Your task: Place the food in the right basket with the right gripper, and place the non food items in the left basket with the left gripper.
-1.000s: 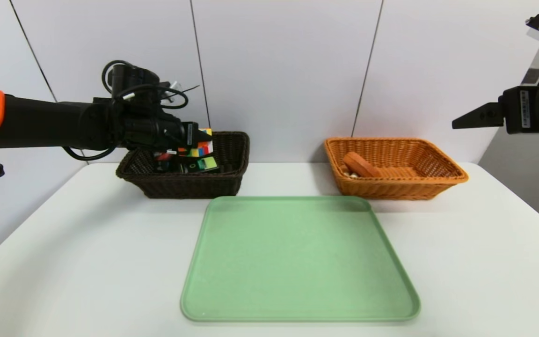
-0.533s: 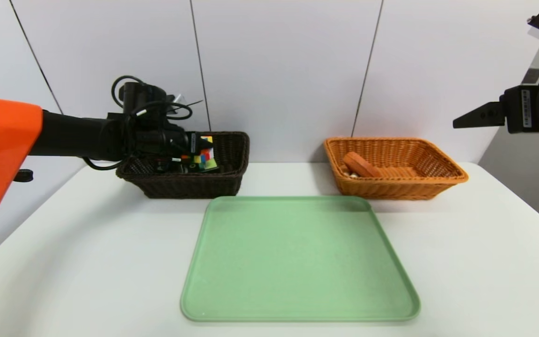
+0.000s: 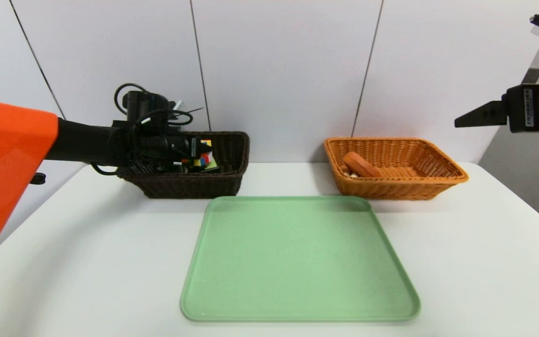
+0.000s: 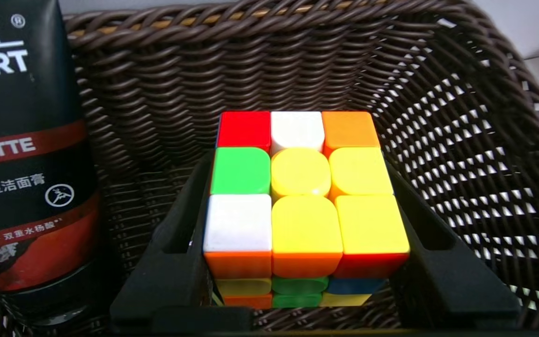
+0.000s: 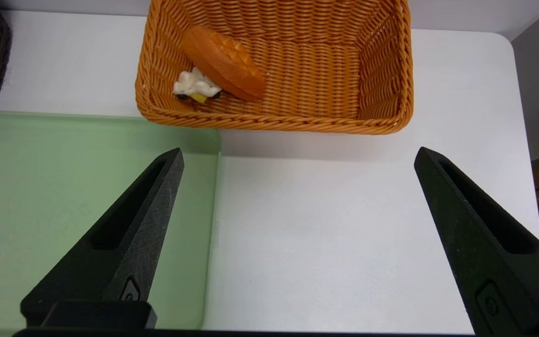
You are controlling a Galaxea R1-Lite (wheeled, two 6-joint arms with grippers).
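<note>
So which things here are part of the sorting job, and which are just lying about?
Job:
- puzzle cube in left gripper
- black tube
- dark basket
- bread loaf
- orange basket
- right gripper, raised, jaws open

Lying about:
- green tray
- white table

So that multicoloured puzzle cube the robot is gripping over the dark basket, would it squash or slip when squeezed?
The multicoloured puzzle cube looks like hard plastic, so it probably won't squash. Its glossy faces could be slippery, though the left gripper clamps two flat opposite sides, which likely helps. With flat sides it should settle, not roll, in the dark brown wicker basket.
</note>
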